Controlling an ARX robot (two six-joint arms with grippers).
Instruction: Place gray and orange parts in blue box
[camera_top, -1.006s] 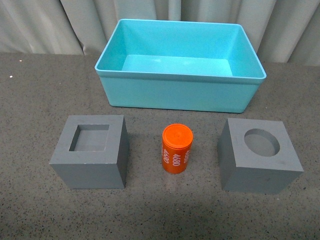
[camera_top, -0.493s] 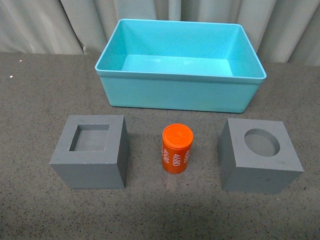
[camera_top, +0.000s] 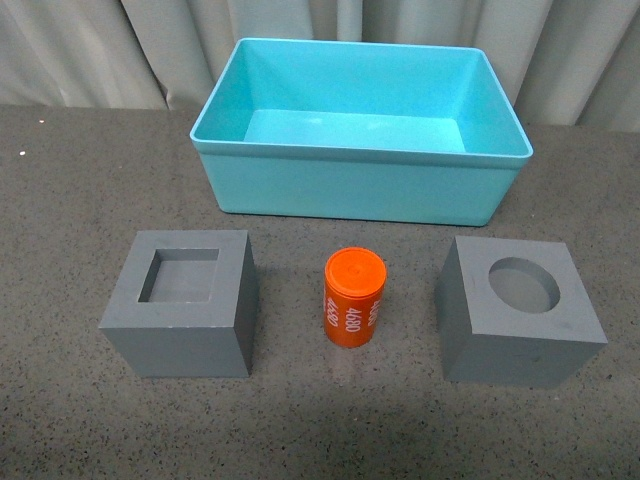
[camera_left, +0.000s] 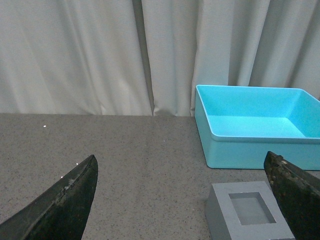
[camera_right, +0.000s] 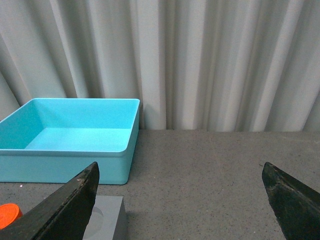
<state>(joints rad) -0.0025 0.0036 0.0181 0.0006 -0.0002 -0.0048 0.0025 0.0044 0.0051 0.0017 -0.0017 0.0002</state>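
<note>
- At the left edge of the scene, the left pincer (camera_left: 181, 156) is being held wide open above the dark speckled surface (camera_top: 60, 200). Nothing is being gripped between its two dark fingers (camera_left: 65, 200).
- On the left part of the surface, the gray cube with a square recess (camera_top: 180, 305) is being supported flat, with its recess facing up. In the left wrist view, it is being partly covered by one finger; whether they touch cannot be told.
- Between the two cubes, the orange cylinder (camera_top: 354, 298) is being supported upright, apart from both. White numbers are being shown on its side.
- Behind this row, near the pale curtain (camera_top: 80, 50), the blue box (camera_top: 355, 185) is being supported with its open top up. All three parts are being shown outside it, on the surface in front.
- On the right, the gray cube with a round recess (camera_top: 520, 312) is being supported flat, turned slightly, with its recess facing up.
- At the far right, the right pincer (camera_right: 180, 166) is being held wide open above the surface, with nothing being gripped.
</note>
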